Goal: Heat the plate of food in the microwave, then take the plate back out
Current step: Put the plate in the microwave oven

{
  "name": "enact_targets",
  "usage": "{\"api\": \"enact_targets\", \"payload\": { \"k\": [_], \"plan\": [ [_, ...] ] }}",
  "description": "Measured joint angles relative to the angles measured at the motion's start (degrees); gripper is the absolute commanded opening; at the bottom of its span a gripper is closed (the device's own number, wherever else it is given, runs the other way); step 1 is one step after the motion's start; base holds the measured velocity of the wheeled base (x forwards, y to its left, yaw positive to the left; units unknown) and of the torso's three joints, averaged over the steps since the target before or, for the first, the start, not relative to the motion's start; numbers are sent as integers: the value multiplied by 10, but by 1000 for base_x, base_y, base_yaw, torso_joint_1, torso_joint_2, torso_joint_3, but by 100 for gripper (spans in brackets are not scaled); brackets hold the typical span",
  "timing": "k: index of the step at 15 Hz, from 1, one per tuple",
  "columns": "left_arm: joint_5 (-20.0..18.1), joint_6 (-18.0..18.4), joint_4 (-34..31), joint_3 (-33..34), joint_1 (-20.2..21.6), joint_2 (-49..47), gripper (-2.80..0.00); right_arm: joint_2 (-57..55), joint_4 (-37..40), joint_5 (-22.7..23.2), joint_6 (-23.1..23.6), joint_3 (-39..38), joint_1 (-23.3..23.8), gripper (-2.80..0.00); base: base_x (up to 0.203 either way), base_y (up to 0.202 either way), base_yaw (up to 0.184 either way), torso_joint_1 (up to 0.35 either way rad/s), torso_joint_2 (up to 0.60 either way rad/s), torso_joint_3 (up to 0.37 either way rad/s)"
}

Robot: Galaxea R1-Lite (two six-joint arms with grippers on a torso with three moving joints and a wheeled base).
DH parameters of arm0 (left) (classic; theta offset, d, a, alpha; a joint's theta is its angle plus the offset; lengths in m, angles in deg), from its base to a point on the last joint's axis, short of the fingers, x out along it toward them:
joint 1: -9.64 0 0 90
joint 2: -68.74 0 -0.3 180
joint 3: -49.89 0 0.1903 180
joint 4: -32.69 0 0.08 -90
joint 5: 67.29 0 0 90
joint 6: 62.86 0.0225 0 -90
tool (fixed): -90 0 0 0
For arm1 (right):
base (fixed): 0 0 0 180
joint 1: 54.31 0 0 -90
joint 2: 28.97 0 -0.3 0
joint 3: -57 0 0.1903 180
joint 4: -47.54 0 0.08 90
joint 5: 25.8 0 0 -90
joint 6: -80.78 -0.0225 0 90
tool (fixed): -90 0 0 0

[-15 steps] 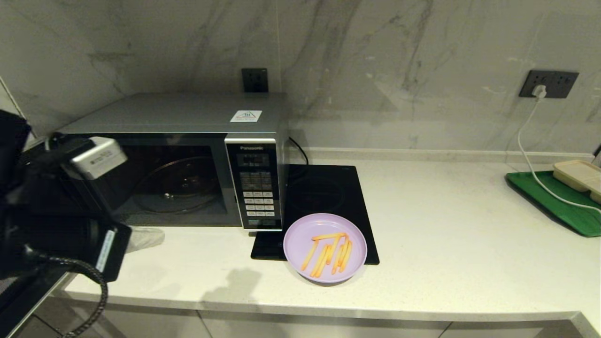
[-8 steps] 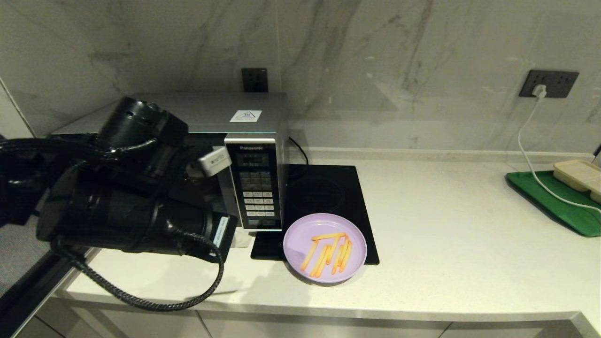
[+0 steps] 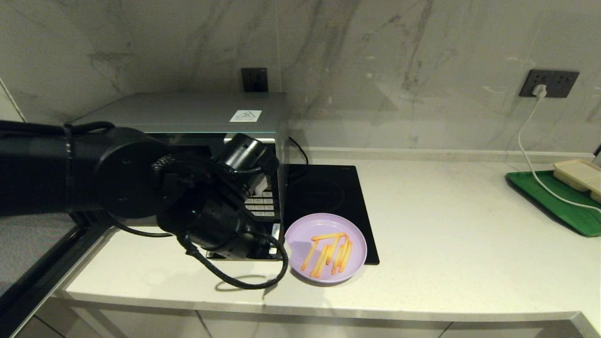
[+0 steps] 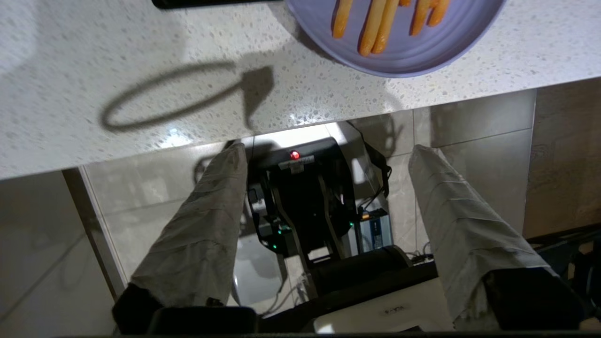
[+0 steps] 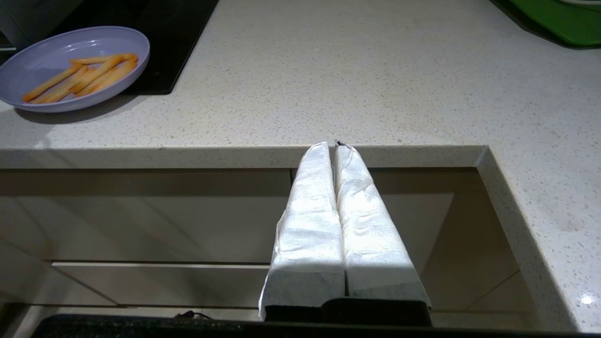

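The lilac plate of fries (image 3: 325,247) rests on the counter, half on the black cooktop (image 3: 324,188), just right of the silver microwave (image 3: 188,112). The microwave's door looks swung open to the left. My left arm (image 3: 206,216) reaches across the microwave's front and hides most of the cavity and keypad. My left gripper (image 4: 326,148) is open and empty, pointing down past the counter's front edge, with the plate (image 4: 399,56) close beside it. My right gripper (image 5: 334,144) is shut and empty, parked below the counter edge, well to the right of the plate (image 5: 70,70).
A green tray (image 3: 554,202) with a beige compartment tray (image 3: 580,174) sits at the far right. A white cable (image 3: 528,155) runs from the wall socket down to it. The counter's front edge (image 3: 328,312) lies just before the plate.
My left arm has swung from the far left across the microwave's front toward the plate. The plate and the right arm have not moved.
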State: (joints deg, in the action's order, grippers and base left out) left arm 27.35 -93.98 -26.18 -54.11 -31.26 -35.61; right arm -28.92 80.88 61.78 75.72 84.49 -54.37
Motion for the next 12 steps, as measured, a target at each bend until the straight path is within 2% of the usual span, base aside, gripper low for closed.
{"api": "enact_targets", "payload": {
  "k": [3, 7, 12],
  "plan": [
    [7, -25, -1, -13, -3, -37, 0, 0, 0, 0, 0, 0, 0, -280, 0, 0, 0, 0, 0, 0],
    [26, -60, -20, -69, 6, -93, 0, 0, 0, -1, 0, 0, 0, -280, 0, 0, 0, 0, 0, 0],
    [28, -59, -29, -104, 38, -146, 0, 0, 0, 0, 0, 0, 0, -280, 0, 0, 0, 0, 0, 0]
  ]
}}
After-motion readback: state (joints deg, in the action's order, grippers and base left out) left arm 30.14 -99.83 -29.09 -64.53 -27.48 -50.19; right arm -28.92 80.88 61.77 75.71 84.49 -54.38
